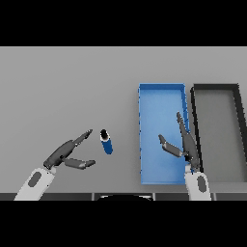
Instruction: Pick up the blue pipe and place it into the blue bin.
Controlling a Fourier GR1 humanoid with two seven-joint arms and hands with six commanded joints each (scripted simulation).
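The blue pipe [106,142] lies on the grey table, a short cylinder with a white and dark end facing away from me. My left hand [67,152] rests just to its left, open, fingers stretched toward the pipe without touching it. To the right stands the blue bin [161,94], a long rectangular tray. My right hand [185,144] hovers over the bin's near right part, open, fingers pointing away and thumb spread to the left.
A dark grey bin [239,130] sits right beside the blue bin at the far right. The grey table [62,87] stretches away to the left and back.
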